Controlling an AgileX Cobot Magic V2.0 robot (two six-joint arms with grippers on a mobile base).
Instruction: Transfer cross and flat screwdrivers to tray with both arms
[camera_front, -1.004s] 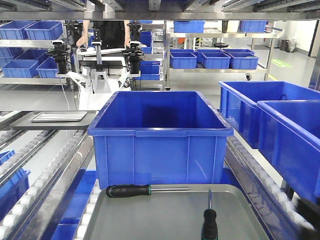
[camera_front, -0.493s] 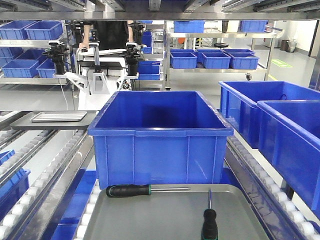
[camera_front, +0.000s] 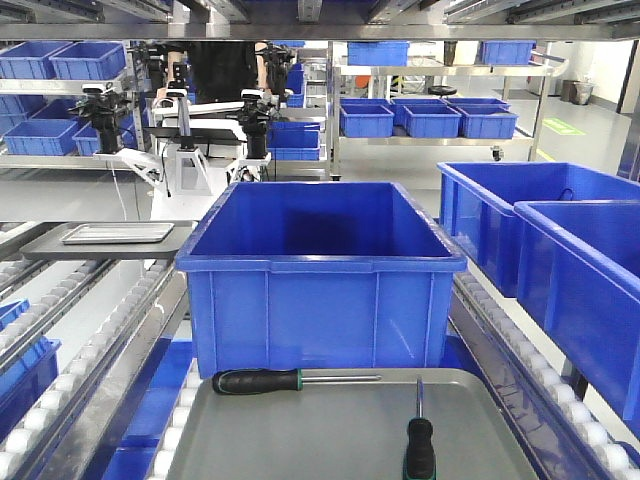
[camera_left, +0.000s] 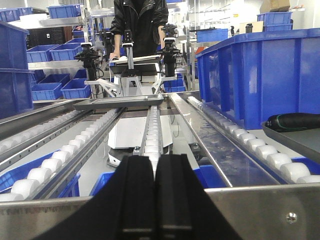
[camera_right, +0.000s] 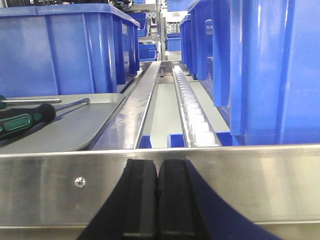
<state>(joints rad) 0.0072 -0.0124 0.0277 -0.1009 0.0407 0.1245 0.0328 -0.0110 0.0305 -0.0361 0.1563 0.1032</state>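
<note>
Two screwdrivers with black and green handles lie in the wide grey tray (camera_front: 330, 435). One screwdriver (camera_front: 256, 381) lies crosswise at the tray's far edge, its shaft pointing right. The other screwdriver (camera_front: 419, 447) lies lengthwise at the right, shaft pointing away. Neither gripper shows in the front view. My left gripper (camera_left: 154, 161) is shut with nothing in it, low behind a steel rail; a screwdriver handle (camera_left: 295, 121) on the tray rim (camera_left: 292, 142) lies far to its right. My right gripper (camera_right: 158, 164) is shut and empty behind a rail, with a screwdriver (camera_right: 22, 120) and the tray (camera_right: 75, 131) to its upper left.
A big blue crate (camera_front: 320, 280) stands just behind the tray. More blue crates (camera_front: 560, 260) line the right side. Roller tracks (camera_front: 90, 340) run along the left. A small steel tray (camera_front: 118, 233) sits on a dark shelf. Another robot (camera_front: 190, 130) and a person stand far back.
The robot in the background has shifted left with its arms swinging. A dark blur at the front view's lower right corner is gone. Both screwdrivers lie unmoved.
</note>
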